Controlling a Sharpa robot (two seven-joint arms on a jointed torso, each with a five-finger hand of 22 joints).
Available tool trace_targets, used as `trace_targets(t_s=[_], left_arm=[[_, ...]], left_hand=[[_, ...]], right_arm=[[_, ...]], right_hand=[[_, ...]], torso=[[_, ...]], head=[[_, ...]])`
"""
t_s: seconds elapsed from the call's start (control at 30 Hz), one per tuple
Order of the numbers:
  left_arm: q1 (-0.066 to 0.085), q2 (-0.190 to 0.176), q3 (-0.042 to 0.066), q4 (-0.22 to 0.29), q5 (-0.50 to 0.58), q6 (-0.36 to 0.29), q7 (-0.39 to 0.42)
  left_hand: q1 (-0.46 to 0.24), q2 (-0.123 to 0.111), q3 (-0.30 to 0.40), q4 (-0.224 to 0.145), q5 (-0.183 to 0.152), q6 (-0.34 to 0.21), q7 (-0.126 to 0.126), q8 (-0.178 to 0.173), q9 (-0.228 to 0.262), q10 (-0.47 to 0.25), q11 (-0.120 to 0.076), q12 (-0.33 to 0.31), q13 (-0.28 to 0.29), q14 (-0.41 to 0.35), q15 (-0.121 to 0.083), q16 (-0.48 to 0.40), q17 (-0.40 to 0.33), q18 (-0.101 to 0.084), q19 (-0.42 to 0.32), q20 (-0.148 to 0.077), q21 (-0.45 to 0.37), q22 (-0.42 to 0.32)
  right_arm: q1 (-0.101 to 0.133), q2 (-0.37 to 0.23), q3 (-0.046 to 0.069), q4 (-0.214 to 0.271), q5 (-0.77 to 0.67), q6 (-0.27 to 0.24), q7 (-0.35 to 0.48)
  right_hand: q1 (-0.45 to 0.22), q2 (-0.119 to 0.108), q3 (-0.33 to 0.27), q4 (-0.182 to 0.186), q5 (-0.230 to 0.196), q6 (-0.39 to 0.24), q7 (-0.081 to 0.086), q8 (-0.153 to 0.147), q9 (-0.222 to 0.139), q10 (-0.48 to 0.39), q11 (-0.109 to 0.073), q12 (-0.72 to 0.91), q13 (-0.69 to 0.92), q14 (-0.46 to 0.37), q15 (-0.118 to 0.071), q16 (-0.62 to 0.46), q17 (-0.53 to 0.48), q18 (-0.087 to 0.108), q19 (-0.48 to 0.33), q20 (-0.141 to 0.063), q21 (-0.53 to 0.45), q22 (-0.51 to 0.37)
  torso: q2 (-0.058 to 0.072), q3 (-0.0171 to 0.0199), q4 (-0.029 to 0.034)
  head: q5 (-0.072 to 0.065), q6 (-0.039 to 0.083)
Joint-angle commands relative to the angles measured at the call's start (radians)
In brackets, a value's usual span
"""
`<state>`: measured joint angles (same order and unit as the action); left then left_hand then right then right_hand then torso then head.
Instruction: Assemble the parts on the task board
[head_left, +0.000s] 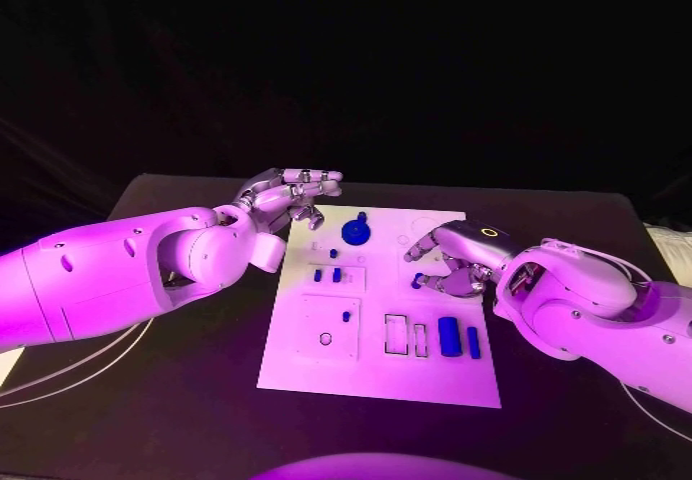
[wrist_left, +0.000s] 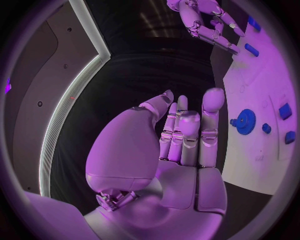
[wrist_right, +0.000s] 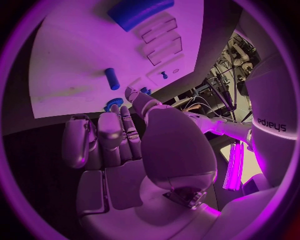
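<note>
The white task board (head_left: 378, 372) lies in the middle of the table. On it are a blue gear (head_left: 356, 232), four small blue pieces (head_left: 327, 274), a blue peg (head_left: 418, 281) and two blue cylinders (head_left: 459, 338). My left hand (head_left: 296, 193) hovers off the board's far left corner, fingers straight and side by side (wrist_left: 181, 130), holding nothing. My right hand (head_left: 450, 262) hangs over the board's right edge with its fingers bent down beside the peg. In the right wrist view the peg (wrist_right: 112, 78) lies apart from the fingertips (wrist_right: 119, 117), and the hand holds nothing.
A raised square plate with a hole (head_left: 329, 325) and two empty rectangular slots (head_left: 405, 335) sit on the board's near half. Black table (head_left: 173, 400) surrounds the board. White cables (head_left: 58, 375) trail at the near left.
</note>
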<state>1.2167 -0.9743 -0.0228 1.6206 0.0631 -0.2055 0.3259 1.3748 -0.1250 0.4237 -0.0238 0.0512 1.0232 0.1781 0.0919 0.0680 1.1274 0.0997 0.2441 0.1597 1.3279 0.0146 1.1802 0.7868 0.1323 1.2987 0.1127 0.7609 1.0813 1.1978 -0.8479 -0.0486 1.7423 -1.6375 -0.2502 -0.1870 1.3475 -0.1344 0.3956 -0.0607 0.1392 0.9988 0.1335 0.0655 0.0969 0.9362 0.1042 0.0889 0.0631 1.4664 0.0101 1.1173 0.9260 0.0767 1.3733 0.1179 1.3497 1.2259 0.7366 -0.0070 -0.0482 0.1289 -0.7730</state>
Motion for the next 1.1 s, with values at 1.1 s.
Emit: trace_targets(t_s=[1.1], left_arm=[[0.0, 0.001, 0.001, -0.003, 0.0, 0.033, -0.002]], left_hand=[[-0.003, 0.011, -0.008, 0.003, 0.003, -0.009, 0.003, 0.003, -0.001, -0.006, 0.0, 0.007, 0.002, -0.007, 0.0, -0.004, -0.001, 0.018, -0.004, 0.0, -0.006, -0.002]], right_arm=[[-0.011, 0.066, -0.005, -0.07, -0.035, 0.149, -0.032]], right_hand=[[0.035, 0.044, 0.018, 0.006, -0.007, 0.075, 0.003, 0.007, -0.001, 0.169, -0.022, 0.073, 0.003, 0.008, -0.014, 0.011, 0.006, 0.001, 0.014, -0.014, 0.002, 0.012]], torso=[[0.001, -0.0004, 0.0018]], head=[[0.003, -0.003]])
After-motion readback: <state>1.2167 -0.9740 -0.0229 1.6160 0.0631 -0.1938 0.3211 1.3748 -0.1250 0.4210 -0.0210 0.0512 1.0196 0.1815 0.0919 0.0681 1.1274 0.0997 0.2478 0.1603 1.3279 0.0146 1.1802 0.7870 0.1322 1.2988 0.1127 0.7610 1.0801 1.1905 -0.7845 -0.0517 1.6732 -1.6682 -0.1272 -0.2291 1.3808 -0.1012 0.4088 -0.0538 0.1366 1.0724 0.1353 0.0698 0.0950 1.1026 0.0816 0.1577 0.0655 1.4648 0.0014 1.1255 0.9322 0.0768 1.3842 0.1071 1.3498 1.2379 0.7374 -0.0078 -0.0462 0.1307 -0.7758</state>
